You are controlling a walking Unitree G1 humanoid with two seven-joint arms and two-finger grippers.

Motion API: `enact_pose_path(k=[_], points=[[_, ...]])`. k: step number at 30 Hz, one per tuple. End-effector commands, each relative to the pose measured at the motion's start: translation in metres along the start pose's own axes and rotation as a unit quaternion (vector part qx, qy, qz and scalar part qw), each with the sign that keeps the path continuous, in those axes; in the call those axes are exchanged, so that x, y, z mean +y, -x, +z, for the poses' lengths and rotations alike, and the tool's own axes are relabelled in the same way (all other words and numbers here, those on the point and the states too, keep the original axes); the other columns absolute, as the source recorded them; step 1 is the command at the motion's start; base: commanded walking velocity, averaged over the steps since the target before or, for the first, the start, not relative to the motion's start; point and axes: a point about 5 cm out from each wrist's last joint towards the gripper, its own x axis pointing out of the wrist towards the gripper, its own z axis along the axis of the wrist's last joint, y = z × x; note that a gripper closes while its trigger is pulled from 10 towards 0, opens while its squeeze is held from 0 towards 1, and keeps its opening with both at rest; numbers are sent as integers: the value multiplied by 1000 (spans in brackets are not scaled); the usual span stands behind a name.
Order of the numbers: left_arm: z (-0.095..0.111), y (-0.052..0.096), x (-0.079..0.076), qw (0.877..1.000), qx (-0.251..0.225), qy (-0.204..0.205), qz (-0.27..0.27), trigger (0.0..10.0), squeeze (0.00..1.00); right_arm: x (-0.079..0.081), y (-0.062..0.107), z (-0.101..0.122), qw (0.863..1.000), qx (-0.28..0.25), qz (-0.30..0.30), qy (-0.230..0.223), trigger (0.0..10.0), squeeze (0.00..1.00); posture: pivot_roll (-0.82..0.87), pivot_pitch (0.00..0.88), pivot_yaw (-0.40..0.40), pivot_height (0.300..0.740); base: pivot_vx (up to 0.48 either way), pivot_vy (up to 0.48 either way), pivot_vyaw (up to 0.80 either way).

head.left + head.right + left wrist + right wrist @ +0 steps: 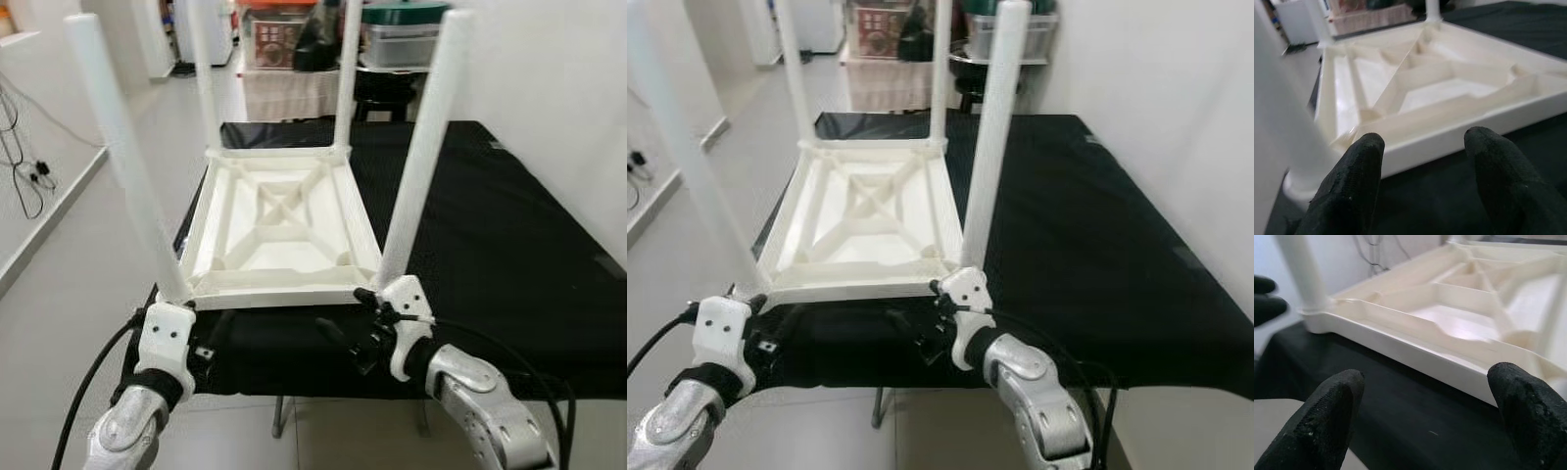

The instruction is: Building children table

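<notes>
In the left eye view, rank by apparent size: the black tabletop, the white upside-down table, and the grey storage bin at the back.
1. Black tabletop
2. Upside-down table; its near legs look outsized because they are close to the camera
3. Storage bin; it sits farthest back, so its true size is uncertain

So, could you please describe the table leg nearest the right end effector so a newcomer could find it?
On the black-covered workbench lies an upside-down white children's table with four legs pointing up. The wanted leg rises from the near corner on the robot's right, just above the right end effector.
</notes>
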Motion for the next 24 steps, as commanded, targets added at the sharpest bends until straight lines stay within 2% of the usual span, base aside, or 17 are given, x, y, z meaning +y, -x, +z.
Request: enact_pose_path(k=[1, 3, 9, 13, 17, 24], points=[[-1, 2, 4, 1000, 6, -2, 3, 10000, 0, 3, -2, 1, 1000, -4, 12, 12, 10000, 0, -17, 17, 2, 740, 277, 0, 0], [0, 2, 4, 1000, 5, -3, 3, 10000, 0, 6, -2, 2, 1000, -9, 25, 16, 10000, 0, -14, 17, 3, 740, 281, 0, -800], [-2, 4, -5, 1000, 12, -3, -23, 10000, 0, 10, -2, 3, 999, -15, 50, 8, 10000, 0, -14, 18, 4, 740, 279, 0, 0], [-1, 12, -19, 997, 11, 22, -71, 10000, 0, 18, 5, 3, 994, -21, 111, 1, 10000, 0, -10, 18, 5, 740, 62, 0, 0], [-4, 28, -34, 989, 35, 13, -143, 10000, 0, 24, 18, -4, 983, -2, 180, 21, 10000, 0, -4, 20, 4, 740, 0, 0, 0], [0, 33, -26, 995, 37, 1, -95, 10000, 0, 4, 27, -7, 988, 22, 151, 38, 10000, 0, -4, 21, 4, 740, 0, 0, 0]])
